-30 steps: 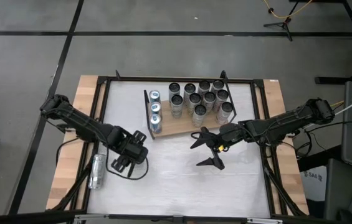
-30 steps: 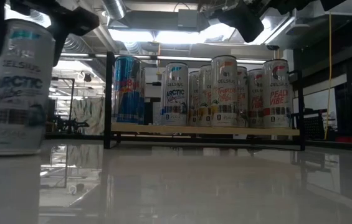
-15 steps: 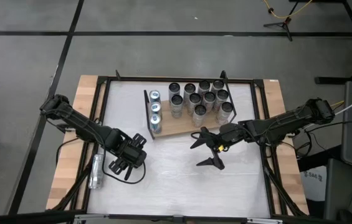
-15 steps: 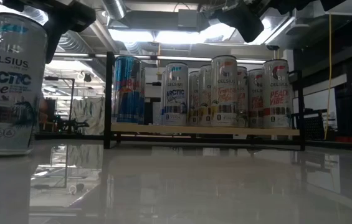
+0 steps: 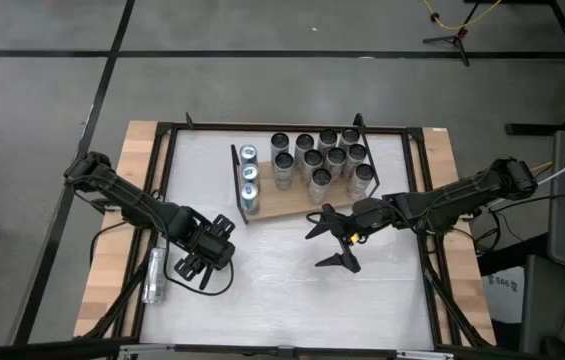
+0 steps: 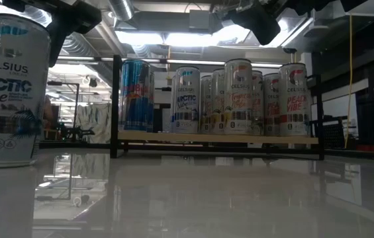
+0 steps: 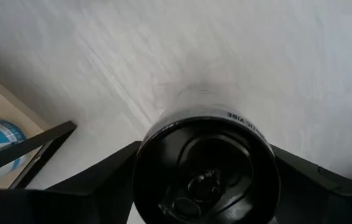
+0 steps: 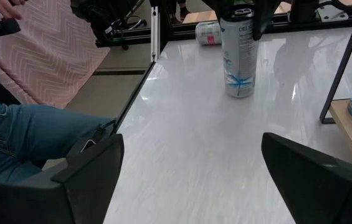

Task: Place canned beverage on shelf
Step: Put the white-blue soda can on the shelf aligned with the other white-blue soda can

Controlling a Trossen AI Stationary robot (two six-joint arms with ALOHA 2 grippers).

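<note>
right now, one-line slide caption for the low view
A Celsius can stands upright on the white table, apart from the can-filled shelf.

Robotics lab, black-framed test table [image 5: 417, 200], exposed ceiling ducts [image 6: 124, 13], concrete floor [image 5: 262, 90]

Grey floor [image 5: 52, 120] crossed by dark lines is surrounding the worktop [image 5: 282, 290]; ceiling lights [image 6: 153, 36] are glowing beyond its far edge.

white can [image 6: 11, 92], light-brown shelf [image 5: 287, 203]
</note>
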